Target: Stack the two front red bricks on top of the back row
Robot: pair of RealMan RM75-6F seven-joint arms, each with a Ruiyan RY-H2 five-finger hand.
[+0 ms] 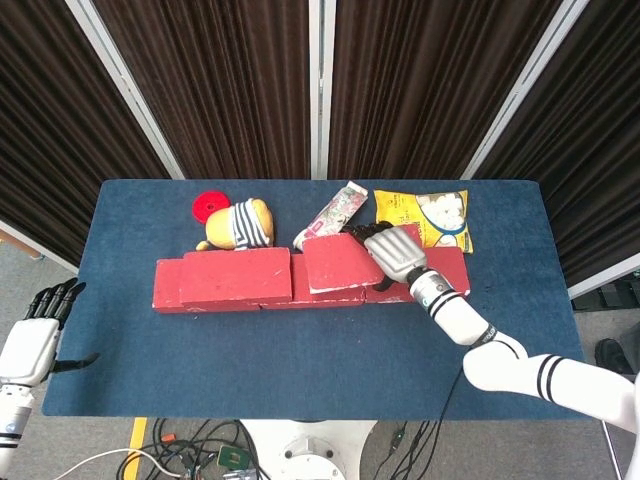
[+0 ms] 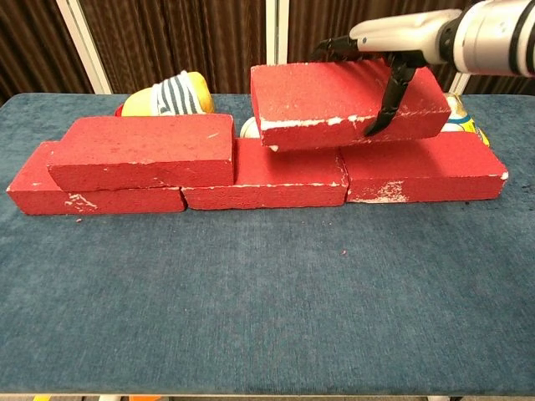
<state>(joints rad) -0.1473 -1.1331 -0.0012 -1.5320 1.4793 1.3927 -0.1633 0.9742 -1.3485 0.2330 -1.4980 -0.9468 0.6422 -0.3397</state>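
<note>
My right hand (image 1: 393, 254) (image 2: 386, 50) grips a red brick (image 1: 340, 264) (image 2: 347, 100) and holds it in the air just above the middle and right bricks of the back row (image 1: 425, 283) (image 2: 284, 177). The held brick tilts slightly. Another red brick (image 1: 238, 275) (image 2: 142, 150) lies stacked on the row's left end. My left hand (image 1: 38, 335) hangs off the table's left front corner, holding nothing, fingers apart.
Behind the row lie a striped plush toy (image 1: 238, 223) (image 2: 167, 93), a red disc (image 1: 210, 206), a pink carton (image 1: 333, 216) (image 2: 249, 125) and a yellow snack bag (image 1: 430, 215) (image 2: 461, 112). The blue table (image 1: 300, 355) stretches bare in front of the row.
</note>
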